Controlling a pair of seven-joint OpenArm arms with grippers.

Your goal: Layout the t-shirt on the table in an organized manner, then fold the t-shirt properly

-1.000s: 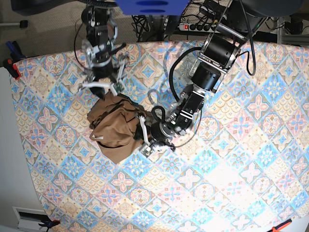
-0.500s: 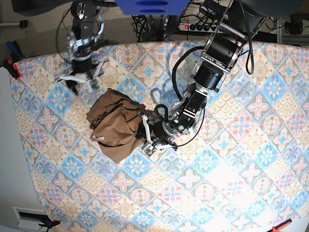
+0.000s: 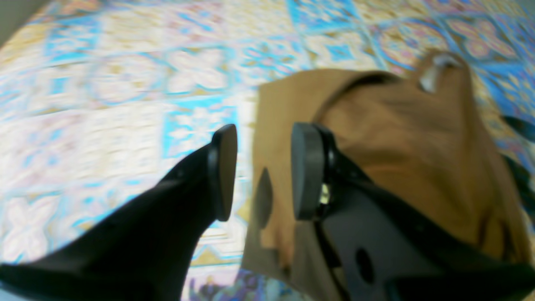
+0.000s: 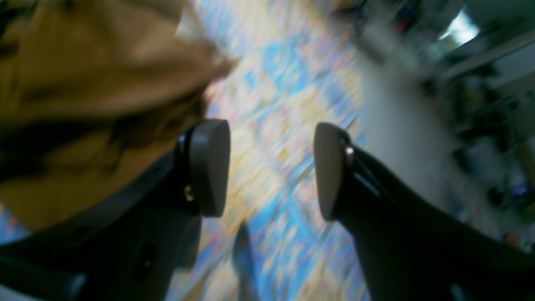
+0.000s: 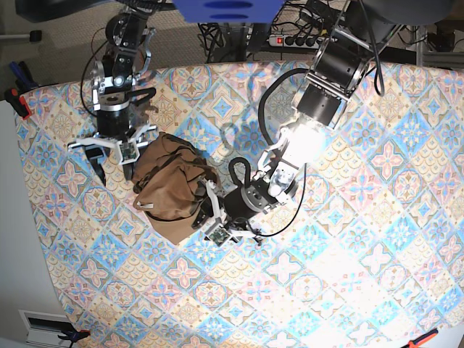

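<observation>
Crumpled tan-brown soft fabric t-shirt [image 5: 170, 190] bunched mid-left on the pastel diamond-tile table [image 5: 348, 283], light and limp so it'll drape; my left claw [image 3: 261, 171] gapes above its edge, right claw [image 4: 271, 169] empty beside it; pinch a hem.

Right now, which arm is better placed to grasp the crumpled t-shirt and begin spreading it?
Probably the left. The left gripper is open above the t-shirt edge, with nothing between its jaws. The right gripper is open beside the shirt, over the table.

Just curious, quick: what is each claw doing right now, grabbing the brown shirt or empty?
Left end effector: open, hovering above an edge of the t-shirt, not clamped.
Right end effector: open, empty.
</observation>
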